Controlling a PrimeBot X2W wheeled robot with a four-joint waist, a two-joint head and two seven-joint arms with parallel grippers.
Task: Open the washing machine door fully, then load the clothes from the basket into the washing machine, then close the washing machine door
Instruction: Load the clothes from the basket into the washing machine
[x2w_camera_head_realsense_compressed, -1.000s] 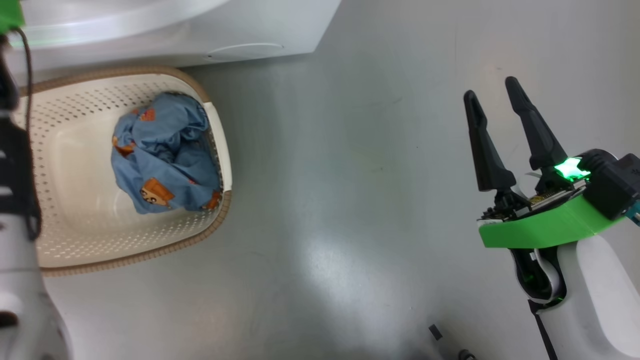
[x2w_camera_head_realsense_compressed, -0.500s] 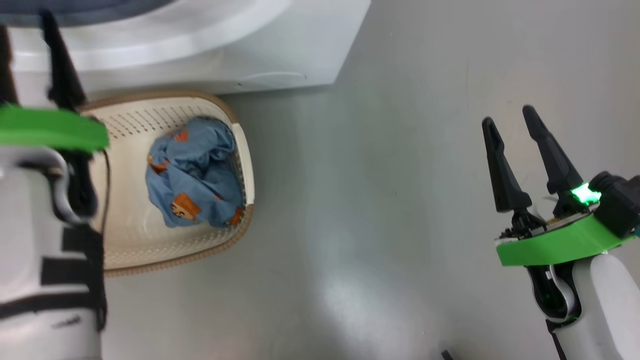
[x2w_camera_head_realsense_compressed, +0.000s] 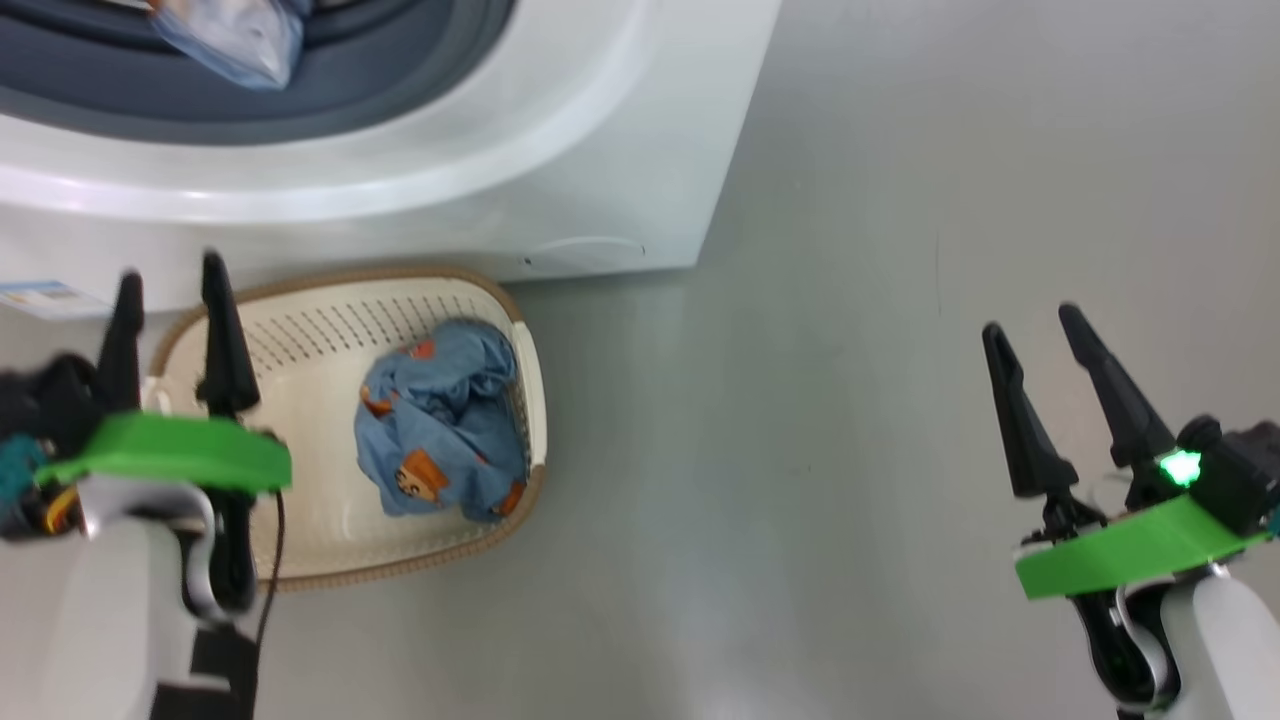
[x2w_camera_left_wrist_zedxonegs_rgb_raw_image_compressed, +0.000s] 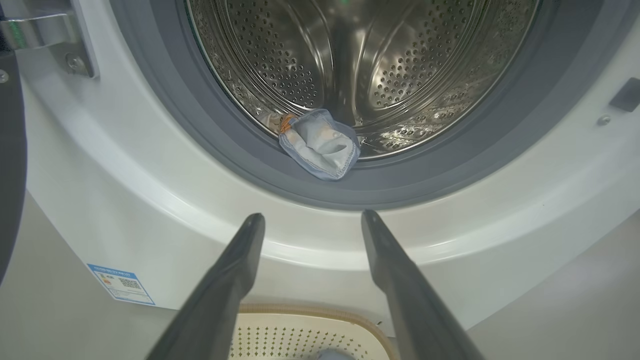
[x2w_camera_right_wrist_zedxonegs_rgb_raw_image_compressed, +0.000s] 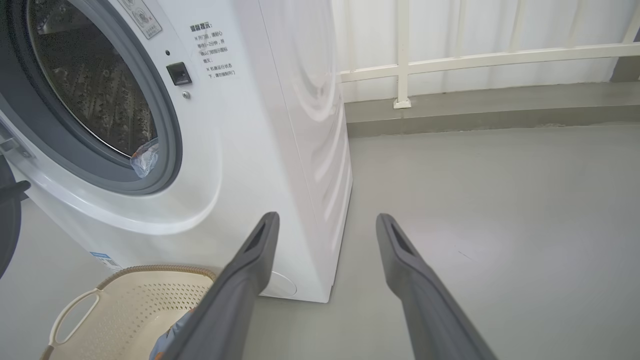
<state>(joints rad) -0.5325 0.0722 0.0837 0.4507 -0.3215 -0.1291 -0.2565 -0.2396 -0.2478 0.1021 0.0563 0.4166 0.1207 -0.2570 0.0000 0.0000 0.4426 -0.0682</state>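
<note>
Cotton, by the look of it: a soft, crumpled blue garment (x2w_camera_head_realsense_compressed: 440, 430) with orange cartoon prints, bunched against the end of the basket (x2w_camera_head_realsense_compressed: 320, 350) nearer the robot's right. The basket sits on the grey floor (x2w_camera_head_realsense_compressed: 800, 400), tight against the foot of the washing machine (x2w_camera_head_realsense_compressed: 560, 180).

That garment should weigh next to nothing and flop once lifted. My bet is a pinch on the highest ridge of folds, deep enough to catch several layers, or a loose end will trail. The basket is cream perforated plastic, stiff, with a brown woven-look rim, and probably light enough to skid if nudged.

Now the pale garment (x2w_camera_left_wrist_zedxonegs_rgb_raw_image_compressed: 320, 145). It's in the machine, but only just, slumped where the perforated steel drum (x2w_camera_left_wrist_zedxonegs_rgb_raw_image_compressed: 360, 60) meets the grey rubber gasket (x2w_camera_left_wrist_zedxonegs_rgb_raw_image_compressed: 200, 130), one corner lolling outward. The door (x2w_camera_left_wrist_zedxonegs_rgb_raw_image_compressed: 9, 175) could nip that, I'd say. It's glossy black and swung open to the left.

The left claw (x2w_camera_head_realsense_compressed: 171, 272) hovers over the basket's other end, fingers spread, nothing in them. The right claw (x2w_camera_head_realsense_compressed: 1031, 322) hangs over bare floor, well apart, likewise spread and empty.
</note>
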